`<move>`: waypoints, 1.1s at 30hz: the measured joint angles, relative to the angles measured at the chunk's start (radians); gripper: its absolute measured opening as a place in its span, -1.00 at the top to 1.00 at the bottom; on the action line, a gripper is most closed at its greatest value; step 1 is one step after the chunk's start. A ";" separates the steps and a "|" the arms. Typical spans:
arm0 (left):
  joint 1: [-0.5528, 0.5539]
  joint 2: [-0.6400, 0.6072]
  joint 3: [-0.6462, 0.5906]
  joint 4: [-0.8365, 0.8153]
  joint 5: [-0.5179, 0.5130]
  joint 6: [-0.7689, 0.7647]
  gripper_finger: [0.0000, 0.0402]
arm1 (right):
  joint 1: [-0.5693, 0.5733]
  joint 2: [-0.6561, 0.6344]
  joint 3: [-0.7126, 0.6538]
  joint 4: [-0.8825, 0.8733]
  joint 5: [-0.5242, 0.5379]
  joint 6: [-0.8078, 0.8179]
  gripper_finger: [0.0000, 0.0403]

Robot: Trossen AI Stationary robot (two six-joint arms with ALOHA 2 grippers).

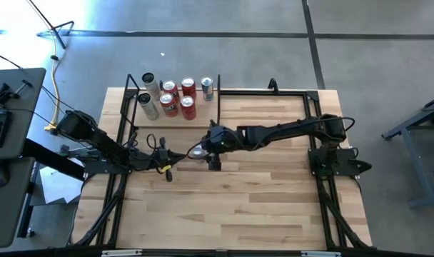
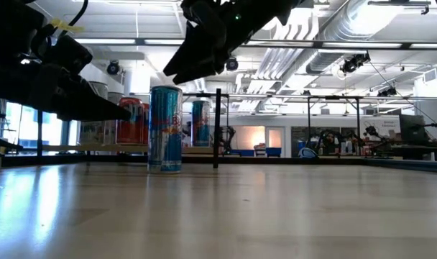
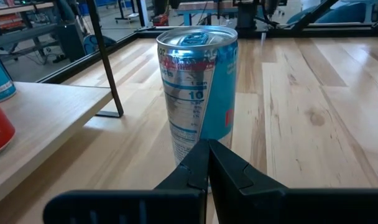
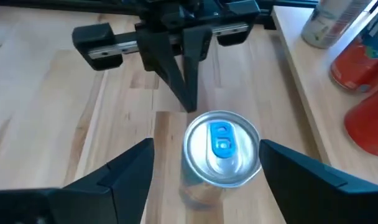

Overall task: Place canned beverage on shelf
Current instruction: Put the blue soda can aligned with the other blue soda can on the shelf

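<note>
A tall blue and silver canned beverage (image 1: 198, 151) stands upright on its base on the tabletop, near the middle. My right gripper (image 4: 206, 146) hovers open just above it, one finger (image 4: 130, 171) to each side of the can's top (image 4: 221, 148), touching nothing. In the low view it hangs clear above the can (image 2: 164, 129). My left gripper (image 3: 207, 149) is shut and points level at the can's upper wall from the table's left; the low view shows a gap between its tip (image 2: 126, 111) and the can. The shelf (image 1: 149, 120) lies at the far left.
On the shelf's board (image 3: 46, 118) stand several red and silver cans (image 1: 178, 96). A thin black post (image 3: 108, 62) marks the shelf's end close to the blue can. Black frame rods (image 1: 274, 91) run along the table's edges. Bare tabletop (image 1: 231, 207) spreads over the near half.
</note>
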 joint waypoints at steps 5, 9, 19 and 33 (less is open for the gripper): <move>0.000 0.000 0.000 0.000 0.000 0.000 1.00 | -0.001 0.006 0.000 0.023 0.003 0.000 -0.37; 0.000 0.000 0.000 0.000 0.000 0.000 1.00 | -0.007 0.023 -0.001 0.033 0.006 0.000 -0.37; 0.000 0.000 0.001 -0.007 0.000 0.000 1.00 | -0.009 0.051 -0.001 0.040 0.024 0.009 -0.37; 0.000 0.000 0.001 -0.014 0.000 0.000 1.00 | -0.011 0.111 -0.001 0.146 0.024 -0.008 -0.21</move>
